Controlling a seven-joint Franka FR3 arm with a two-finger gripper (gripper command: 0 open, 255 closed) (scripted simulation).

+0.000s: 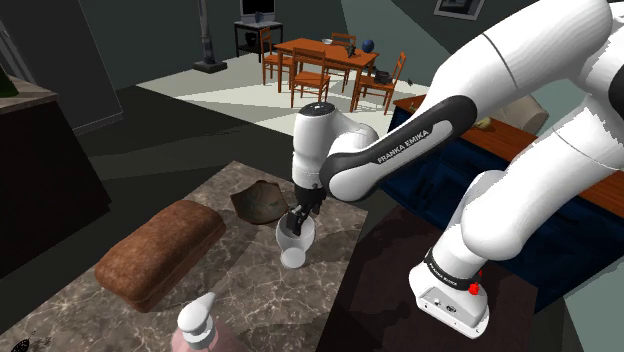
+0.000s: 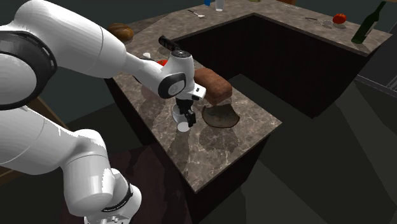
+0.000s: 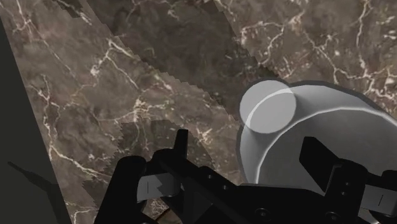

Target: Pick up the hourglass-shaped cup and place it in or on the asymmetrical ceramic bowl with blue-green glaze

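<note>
The hourglass-shaped cup (image 1: 293, 247) is plain white and rests on the brown marble counter (image 1: 250, 300), standing upright, with its wide mouth facing up. My black gripper (image 1: 299, 218) hangs right over it, open. In the wrist view one finger (image 3: 181, 145) stands outside the cup (image 3: 286, 127) and the other finger (image 3: 316, 153) is over its wide mouth, so the gripper (image 3: 248, 147) straddles the cup's wall without clasping it. The bowl (image 1: 260, 199), drawn dark brown with an uneven rim, sits just beyond the cup. In the second exterior view the bowl (image 2: 220, 116) lies to the right of the cup (image 2: 182, 118) and gripper (image 2: 188, 119).
A brown bread loaf (image 1: 158, 251) lies to the left of the cup in the shoulder view, and a pink pump bottle (image 1: 203, 326) stands at the counter's near end. The counter edge (image 1: 340, 270) drops off close to the cup's right. A dining set (image 1: 328, 60) stands far behind.
</note>
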